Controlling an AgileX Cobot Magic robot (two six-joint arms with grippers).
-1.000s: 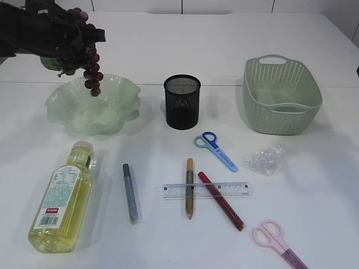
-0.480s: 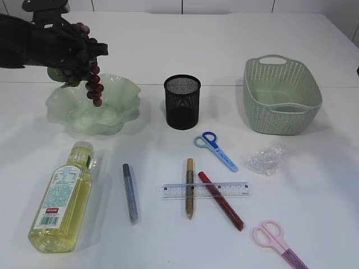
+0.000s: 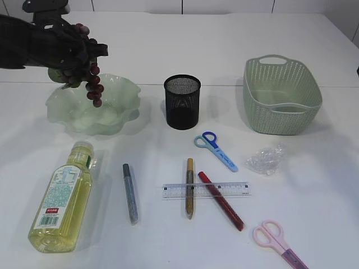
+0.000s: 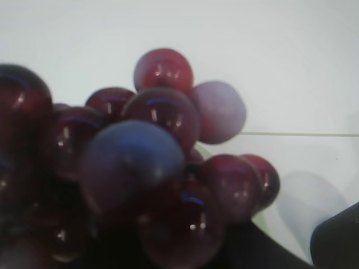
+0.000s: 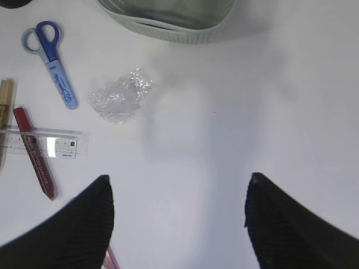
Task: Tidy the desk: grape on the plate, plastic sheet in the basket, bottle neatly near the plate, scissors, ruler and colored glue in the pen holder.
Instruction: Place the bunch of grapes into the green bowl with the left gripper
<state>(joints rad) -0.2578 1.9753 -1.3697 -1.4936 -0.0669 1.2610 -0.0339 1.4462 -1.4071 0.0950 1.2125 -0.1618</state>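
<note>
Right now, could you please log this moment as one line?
left gripper: holding grapes above plate | right gripper: open, idle | other items untouched

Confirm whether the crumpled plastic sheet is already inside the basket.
No. In the exterior view the plastic sheet lies on the white table, in front of the green basket and outside it.

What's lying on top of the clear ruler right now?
Nothing; two glue sticks lie under the ruler: the gold glue stick upright across its left part, the red glue stick slanting under its middle. The ruler's printed marks above them are not covered.
</note>
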